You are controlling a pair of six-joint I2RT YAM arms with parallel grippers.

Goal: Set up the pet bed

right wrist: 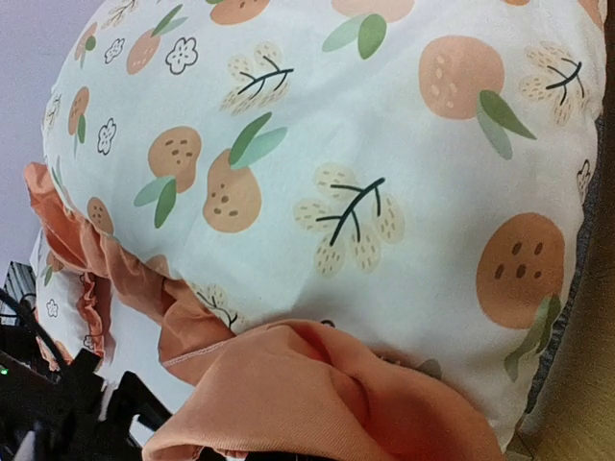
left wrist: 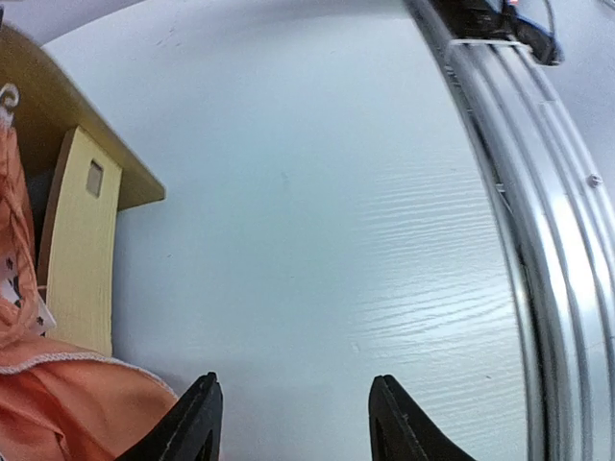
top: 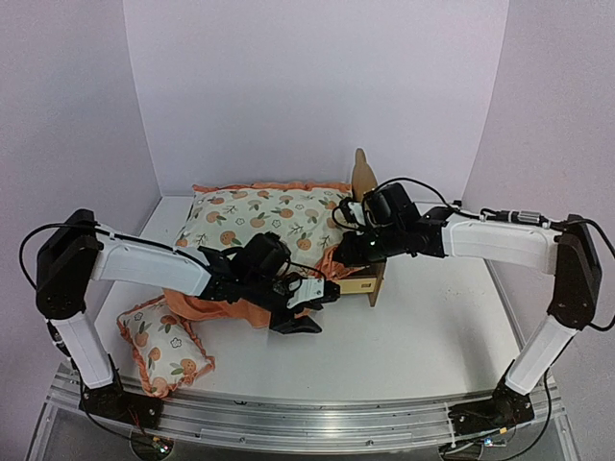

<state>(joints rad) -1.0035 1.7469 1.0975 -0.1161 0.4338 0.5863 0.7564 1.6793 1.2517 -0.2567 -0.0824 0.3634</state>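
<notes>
Well to the left of the left pincer [top: 309,309], at the near edge, a small fruit-print pillow [top: 163,351] is lying on the white worktop [top: 432,327]. The left pincer is pointing down at the worktop with its fingers [left wrist: 197,423] spread, and only bare surface is showing between them. Just beyond it and to its right, the pet bed [top: 360,284] is standing on the worktop, with its pale wooden end [left wrist: 82,250] showing close beside the fingers. An orange ruffle [left wrist: 67,403] is spilling over that end. The right pincer [top: 344,254] is pressed together against the bunched ruffle at the bed's near corner. Whether it is pinching any cloth cannot be told. Beyond and to the left of it, the big fruit-print cushion [top: 264,216] is lying over most of the bed, and the headboard [top: 363,178] is poking up just behind the pincer.
</notes>
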